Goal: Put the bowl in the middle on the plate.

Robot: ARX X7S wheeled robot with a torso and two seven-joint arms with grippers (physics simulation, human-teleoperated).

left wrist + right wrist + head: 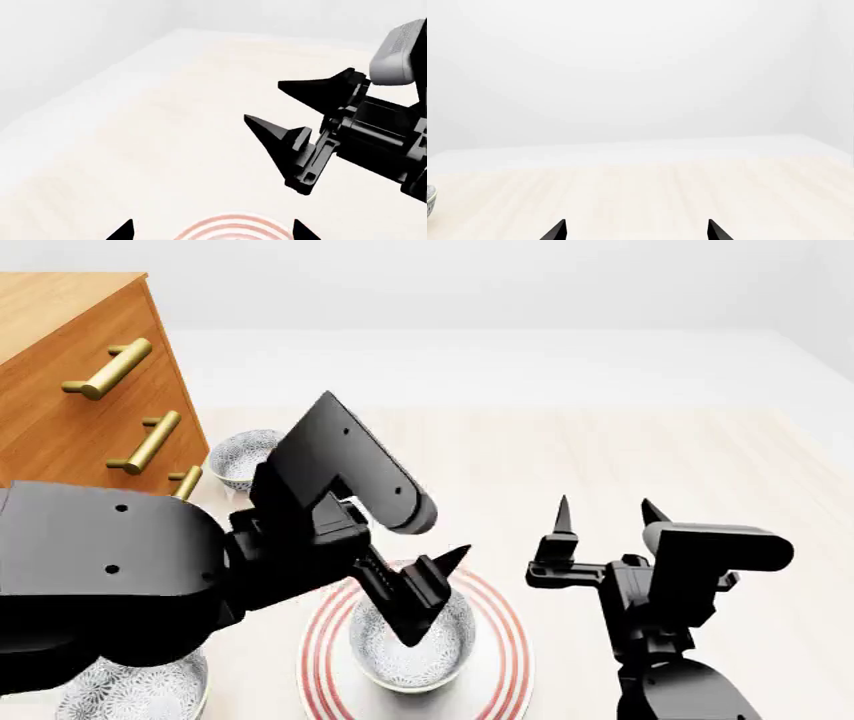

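A floral grey-blue bowl (430, 665) sits upright in the centre of the red-ringed white plate (505, 652) near the table's front. My left gripper (433, 594) hovers just above that bowl, open, with nothing between its fingers. In the left wrist view only a slice of the plate's rim (233, 229) shows between the spread tips of the left gripper (213, 232); the bowl itself is out of that view. My right gripper (605, 506) is to the right of the plate, open and empty, tips pointing away. It also shows in the left wrist view (264, 102) and the right wrist view (636, 231).
A wooden dresser (80, 390) with brass handles stands at the left. One matching bowl (244, 456) sits beside it further back, another bowl (131, 690) at the front left. A bowl's edge (430, 201) shows in the right wrist view. Light wooden tabletop (641, 450) stretches right.
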